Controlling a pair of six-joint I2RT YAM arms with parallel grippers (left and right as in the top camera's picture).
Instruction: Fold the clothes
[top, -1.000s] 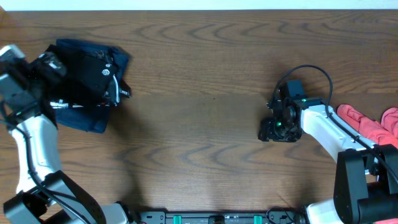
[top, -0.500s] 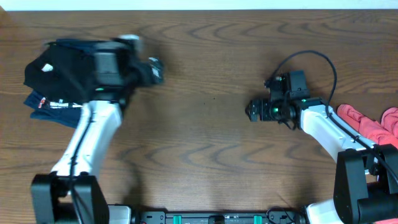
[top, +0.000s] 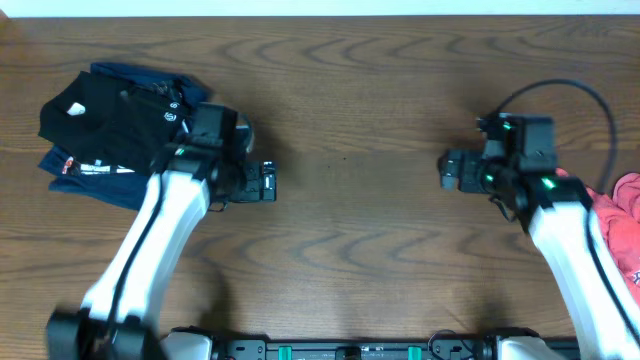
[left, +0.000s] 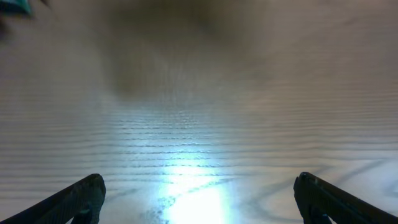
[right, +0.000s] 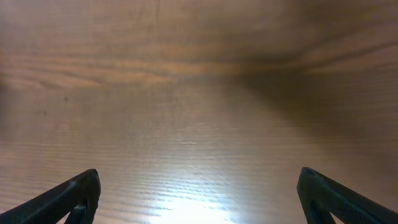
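Since a second ago, my left gripper (top: 268, 185) is swinging off the pile toward bare table (top: 350, 100), leaving the folded black T-shirt (top: 100, 115) lying on the navy shirt (top: 110, 185) at far left. Both grippers are hanging wide open, empty. I am judging my right gripper (top: 445, 170) should be fetching the coral-red garments (top: 615, 205) beside it, pinching one layer only

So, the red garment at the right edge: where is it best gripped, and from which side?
Probably pinch a raised fold of the red garment, on the side nearest the right gripper, which stands open, coming down from above. The cloth lies bunched and partly hidden by the right arm, so no hem or sleeve can be told.
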